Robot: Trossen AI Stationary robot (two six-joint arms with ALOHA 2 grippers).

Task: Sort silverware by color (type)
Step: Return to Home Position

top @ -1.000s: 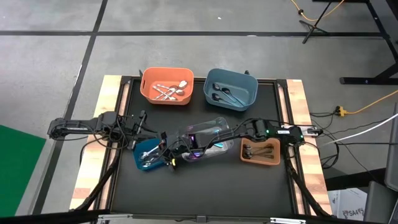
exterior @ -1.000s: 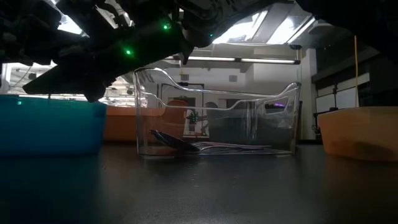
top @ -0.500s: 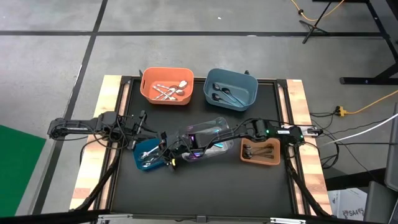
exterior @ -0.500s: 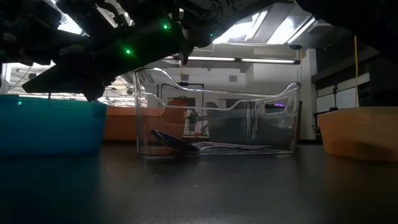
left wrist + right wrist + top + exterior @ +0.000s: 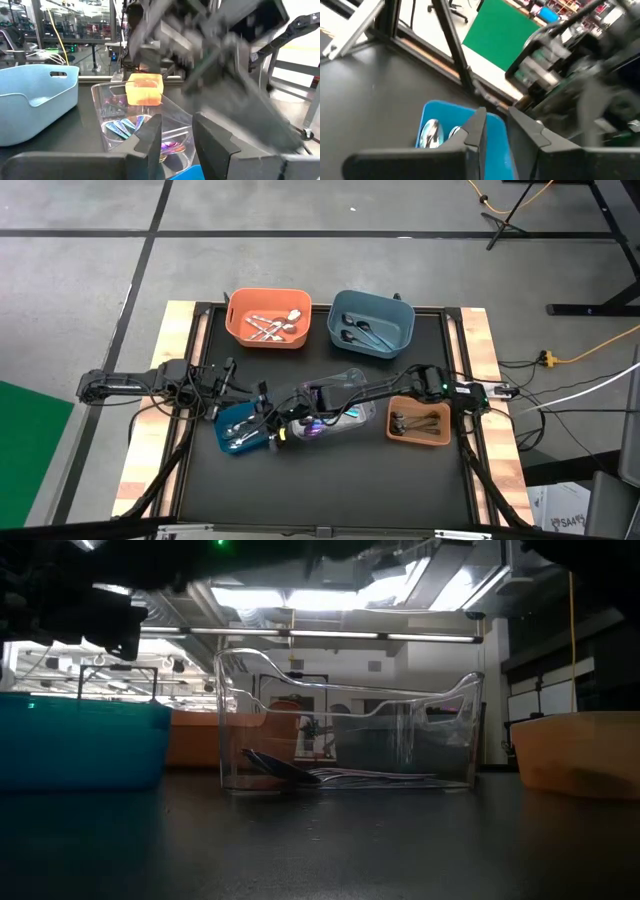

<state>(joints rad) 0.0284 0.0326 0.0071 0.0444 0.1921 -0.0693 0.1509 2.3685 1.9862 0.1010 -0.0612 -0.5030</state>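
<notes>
Clear bin (image 5: 350, 740), table centre: purple-teal silverware (image 5: 122, 128) lies on its floor.
Bright blue bin (image 5: 225, 425), just beside the clear bin at the left arm's end: shiny spoons (image 5: 432, 132) inside.
Brown bin (image 5: 435, 438), just beside the clear bin's opposite end: dark pieces (image 5: 412, 421).
Orange bin (image 5: 240, 330), beyond the clear bin: plain silver cutlery (image 5: 272, 326).
Grey-blue bin (image 5: 402, 330), beside the orange one: dark spoons (image 5: 358, 332).
Right gripper (image 5: 496, 117): reaches across the clear bin, over the blue bin; jaws narrowly parted, empty.
Left gripper (image 5: 177, 120): near the clear bin's left end; jaws narrowly parted, empty.
</notes>
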